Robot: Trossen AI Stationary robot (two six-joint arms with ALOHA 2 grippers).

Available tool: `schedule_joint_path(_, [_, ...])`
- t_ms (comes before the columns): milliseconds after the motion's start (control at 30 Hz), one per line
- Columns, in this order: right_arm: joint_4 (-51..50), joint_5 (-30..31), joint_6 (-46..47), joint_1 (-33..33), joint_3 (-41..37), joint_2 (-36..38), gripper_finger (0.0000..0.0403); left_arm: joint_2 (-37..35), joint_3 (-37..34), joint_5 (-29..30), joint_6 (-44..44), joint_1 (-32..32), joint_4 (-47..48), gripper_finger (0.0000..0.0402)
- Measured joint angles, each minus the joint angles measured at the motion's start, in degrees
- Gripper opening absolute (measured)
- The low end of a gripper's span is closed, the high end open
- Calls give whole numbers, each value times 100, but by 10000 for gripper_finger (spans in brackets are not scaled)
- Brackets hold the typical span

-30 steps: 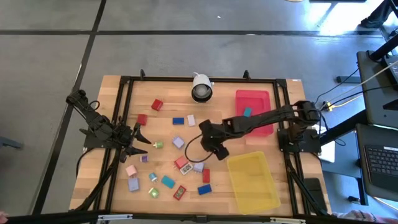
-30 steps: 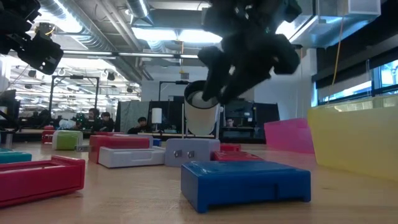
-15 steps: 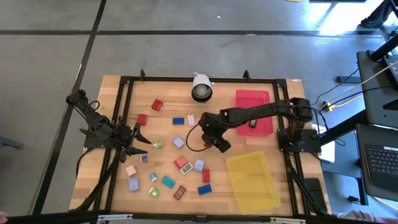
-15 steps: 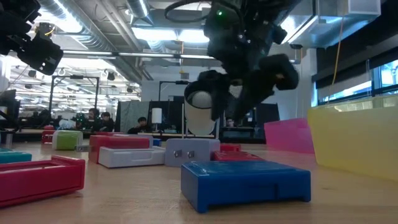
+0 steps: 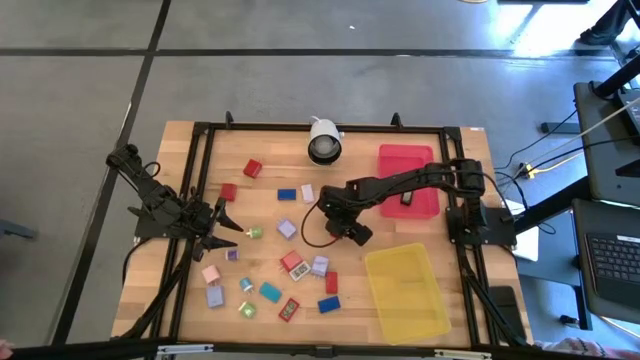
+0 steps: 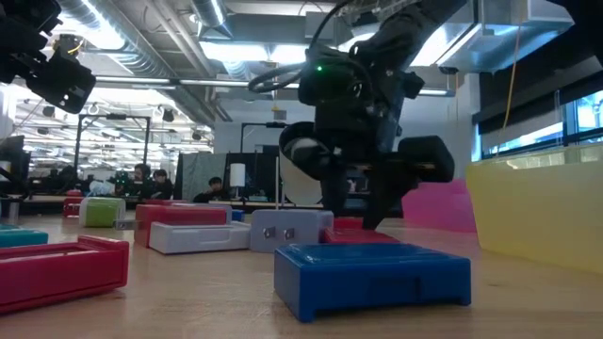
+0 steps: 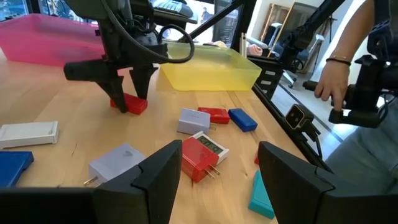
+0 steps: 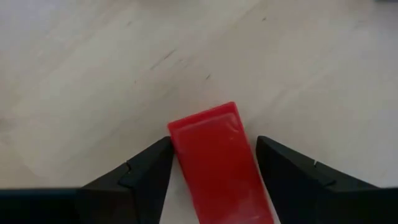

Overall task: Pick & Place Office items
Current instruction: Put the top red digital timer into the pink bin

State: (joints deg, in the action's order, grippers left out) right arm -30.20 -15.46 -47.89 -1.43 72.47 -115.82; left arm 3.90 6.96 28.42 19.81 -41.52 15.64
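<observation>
One red block (image 8: 217, 158) sits between the right gripper (image 8: 211, 163)'s open jaws, mid-worktop.
Looks light, stiff, slick plastic; pinch its long sides.

Past the left gripper's (image 7: 214, 177) two dark fingers, which stand apart with nothing between them, the wooden table (image 7: 56, 99) carries a scatter of small blocks. The right gripper (image 7: 127, 99) is down at the table with its fingers spread on either side of a red block (image 7: 132, 104). Nearer lie a white block (image 7: 28, 134), part of a blue block (image 7: 12, 168), a lilac block (image 7: 115, 163), a red labelled block (image 7: 200, 155), a second lilac block (image 7: 194, 121), a flat red block (image 7: 216, 114), a small blue block (image 7: 242, 120) and a teal block (image 7: 261, 198). Behind stand a pink tray (image 7: 43, 40) and a yellow tray (image 7: 208, 68). At the table's edge a person's hand (image 7: 328, 87) shows.
</observation>
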Motion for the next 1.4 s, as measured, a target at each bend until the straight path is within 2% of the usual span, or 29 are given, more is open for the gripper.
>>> schedule_joint_path(267, [20, 123, 1062, 3, 0, -3, 156, 0, 0, 0, 0, 0, 2, 208])
schedule_joint_path(467, [-93, 407, 2437, 14, 59, 24, 155, 0, 0, 0, 0, 0, 2, 209])
schedule_joint_path(600, [-843, 1245, 2776, -4, 138, 274, 155, 0, 1, 0, 0, 0, 2, 208])
schedule_joint_path(667, [-918, 1734, 2801, -49, 147, 502, 156, 0, 0, -1, 0, 0, 4, 209])
schedule_joint_path(767, [-1153, 2160, 2895, -199, 170, 989, 158, 0, 1, 0, 0, 0, 4, 209])
schedule_joint_path(1100, [-1674, 2334, 4070, -1133, 168, 2828, 160, 0, 0, -1, 0, -2, 2, 208])
schedule_joint_path(1300, [-1862, 3112, 4514, -1496, 170, 3625, 161, 0, 0, 0, 0, -1, 2, 210])
schedule_joint_path(1400, [-1977, 3283, 4597, -1631, 73, 3917, 161, 0, 1, 0, 0, 0, 2, 208])
